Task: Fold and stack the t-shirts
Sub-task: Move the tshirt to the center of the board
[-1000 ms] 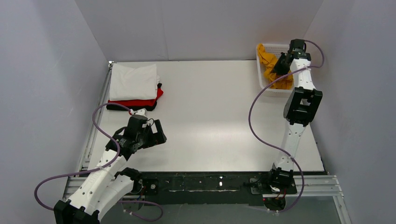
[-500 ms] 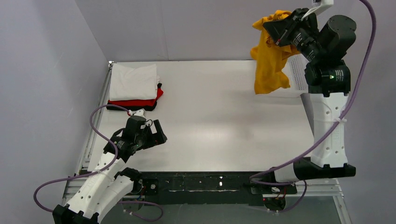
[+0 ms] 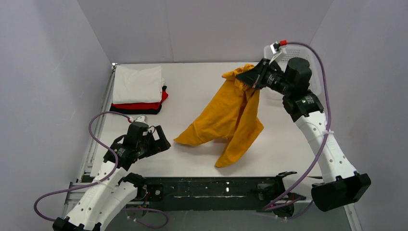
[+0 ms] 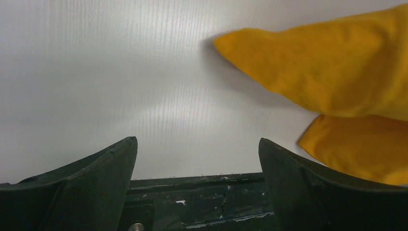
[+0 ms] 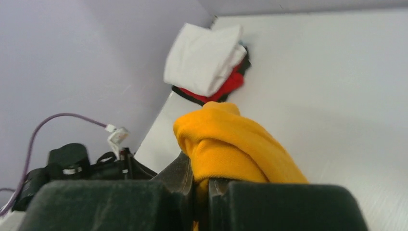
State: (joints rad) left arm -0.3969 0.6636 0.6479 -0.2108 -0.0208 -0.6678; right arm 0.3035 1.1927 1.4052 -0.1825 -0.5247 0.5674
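T-shirt, mustard, clamped in right gripper; lower end on table.

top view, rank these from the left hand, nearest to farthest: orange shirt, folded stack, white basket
1. orange shirt, its tip just right of the left hand
2. folded stack, far left corner
3. white basket, far right corner

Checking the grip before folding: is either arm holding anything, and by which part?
The right gripper is shut on the orange t-shirt, pinching a bunched fold at its raised end. The left gripper is open, holding nothing.
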